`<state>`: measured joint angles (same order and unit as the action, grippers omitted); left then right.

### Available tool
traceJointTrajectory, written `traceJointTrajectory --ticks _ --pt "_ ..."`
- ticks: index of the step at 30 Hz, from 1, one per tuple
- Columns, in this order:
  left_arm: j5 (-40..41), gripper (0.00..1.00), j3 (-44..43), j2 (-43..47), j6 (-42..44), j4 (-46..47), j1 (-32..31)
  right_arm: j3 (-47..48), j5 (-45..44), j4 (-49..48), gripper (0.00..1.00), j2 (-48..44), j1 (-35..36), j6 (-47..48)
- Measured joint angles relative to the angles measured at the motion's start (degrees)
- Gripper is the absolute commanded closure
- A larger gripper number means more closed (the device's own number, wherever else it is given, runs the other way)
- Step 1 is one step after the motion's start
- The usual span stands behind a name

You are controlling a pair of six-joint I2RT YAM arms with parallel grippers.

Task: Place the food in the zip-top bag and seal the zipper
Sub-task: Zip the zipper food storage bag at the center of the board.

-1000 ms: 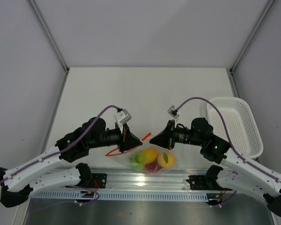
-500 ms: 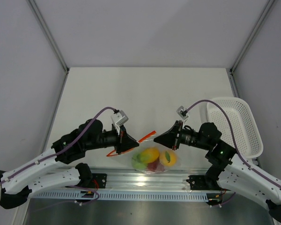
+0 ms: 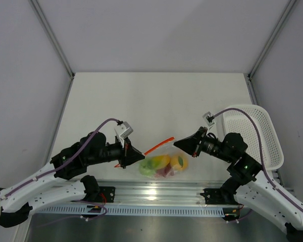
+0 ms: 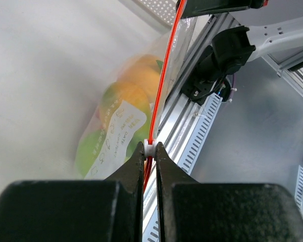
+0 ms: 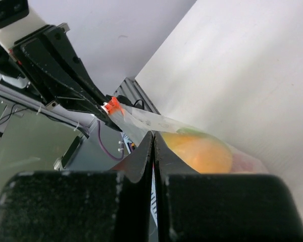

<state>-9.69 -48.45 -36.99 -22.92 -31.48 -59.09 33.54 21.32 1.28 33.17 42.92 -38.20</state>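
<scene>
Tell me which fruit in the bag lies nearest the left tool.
The lime green fruit: it lies leftmost; the yellow-orange fruits and red fruit sit farther right.

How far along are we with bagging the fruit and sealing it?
Done: the food sits inside the zip-top bag. In hand: the left end effector pinches the zipper at its white tab; the right end effector grips the bag's far end. Remaining: running the zipper shut; a seal isn't confirmable yet.
</scene>
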Motion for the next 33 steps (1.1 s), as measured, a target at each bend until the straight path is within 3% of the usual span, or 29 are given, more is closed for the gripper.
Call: traceJointTrajectory --ticks 7,11,12,13,14,18,28,33 --pt "2.60 0.99 1.53 3.39 -0.11 -3.45 0.00 0.00 -2.34 3.23 1.00 -1.38 -3.37 -0.96" --pt "3.06 0.99 1.86 5.14 -0.02 -4.98 0.00 0.00 1.60 1.77 0.99 -0.09 -4.26 -0.74" --pt "2.93 0.99 1.86 5.16 0.00 -5.07 0.00 0.00 3.45 0.87 0.91 0.85 -4.26 -0.52" --pt "2.80 0.99 1.86 5.11 0.02 -5.11 0.00 0.02 5.22 0.13 0.67 1.88 -4.28 -0.28" --pt "2.71 0.99 1.86 5.07 0.02 -5.11 0.00 0.04 6.64 -0.35 0.59 2.73 -4.28 0.22" --pt "1.79 0.99 1.86 4.74 0.09 -5.09 0.00 3.69 11.26 1.99 0.41 8.17 -4.28 4.04" --pt "-0.46 0.99 1.86 3.41 0.07 -4.68 0.00 14.34 17.59 3.32 0.36 20.11 -5.05 14.23" --pt "-1.05 0.99 1.75 3.21 0.07 -4.70 0.00 16.52 18.49 2.84 0.42 28.02 -5.44 14.05"
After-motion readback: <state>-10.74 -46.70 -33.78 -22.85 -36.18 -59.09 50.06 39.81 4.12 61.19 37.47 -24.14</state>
